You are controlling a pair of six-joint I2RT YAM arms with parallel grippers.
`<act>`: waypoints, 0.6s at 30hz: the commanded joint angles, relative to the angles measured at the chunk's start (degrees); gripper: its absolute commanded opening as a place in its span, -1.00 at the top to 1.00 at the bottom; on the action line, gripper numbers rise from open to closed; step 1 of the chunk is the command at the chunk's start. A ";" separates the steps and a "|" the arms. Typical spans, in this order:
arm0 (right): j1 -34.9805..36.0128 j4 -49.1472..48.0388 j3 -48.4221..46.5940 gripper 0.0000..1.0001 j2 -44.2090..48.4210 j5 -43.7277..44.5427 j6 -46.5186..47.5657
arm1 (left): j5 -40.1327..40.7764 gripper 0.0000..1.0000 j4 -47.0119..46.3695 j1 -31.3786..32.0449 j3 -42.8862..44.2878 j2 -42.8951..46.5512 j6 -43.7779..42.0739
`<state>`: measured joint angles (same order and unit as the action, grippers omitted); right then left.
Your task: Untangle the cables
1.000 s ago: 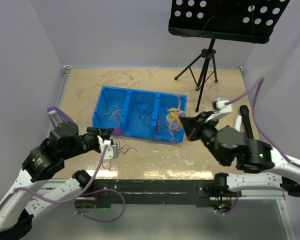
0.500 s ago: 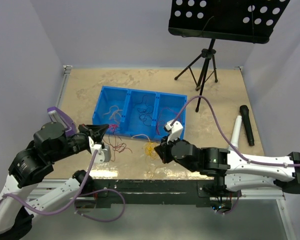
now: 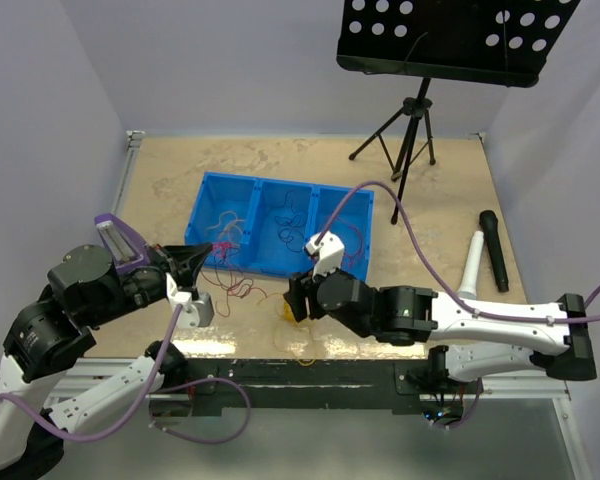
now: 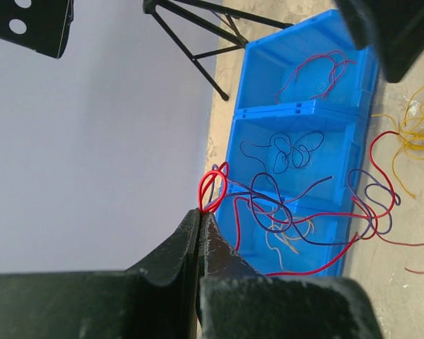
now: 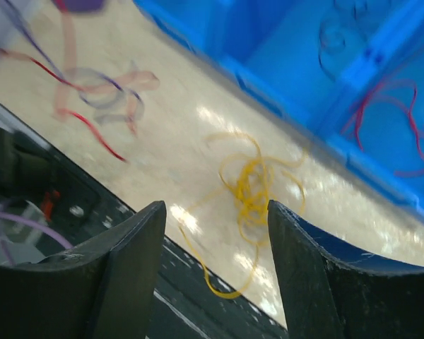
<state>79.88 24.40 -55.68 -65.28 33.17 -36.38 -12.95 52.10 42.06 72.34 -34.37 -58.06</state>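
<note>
My left gripper [image 4: 201, 210] is shut on a loop of red cable and purple cable [image 4: 213, 189], held up off the table. Those strands trail in a tangle [image 4: 318, 212] over the blue three-compartment bin [image 4: 297, 109] and down to the tabletop [image 3: 235, 290]. My right gripper [image 5: 215, 205] stands open well above a yellow cable bundle [image 5: 251, 187] lying loose on the table near the front edge [image 3: 288, 316]. One yellow strand hangs over that edge. More cables lie inside the bin: a dark one [image 4: 290, 148], a red one [image 4: 318, 70] and a pale one [image 4: 286, 236].
The blue bin [image 3: 280, 185] sits mid-table. A black tripod [image 3: 405, 140] with a perforated music tray [image 3: 450, 35] stands at the back right. A black microphone [image 3: 495, 250] and a white one [image 3: 472, 262] lie at the right. Walls close in on three sides.
The right arm swung from the bin's right end down to the table's front edge with the yellow bundle, then opened and left it on the table. The left gripper rose, still holding its cables.
</note>
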 commanded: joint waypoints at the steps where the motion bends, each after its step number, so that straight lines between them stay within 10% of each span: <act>1: 0.02 -11.28 -9.17 -0.30 2.17 1.91 10.87 | -2.60 1.00 -0.59 -0.14 1.67 -0.96 0.84; 18: 0.02 -24.05 -18.15 -0.22 -7.15 -6.97 32.69 | -8.93 1.00 2.66 -0.14 7.29 -2.81 1.90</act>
<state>79.85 4.99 -73.03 -73.78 28.77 -8.60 -18.98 54.72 42.06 76.90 -36.47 -57.01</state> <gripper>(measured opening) 0.623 0.016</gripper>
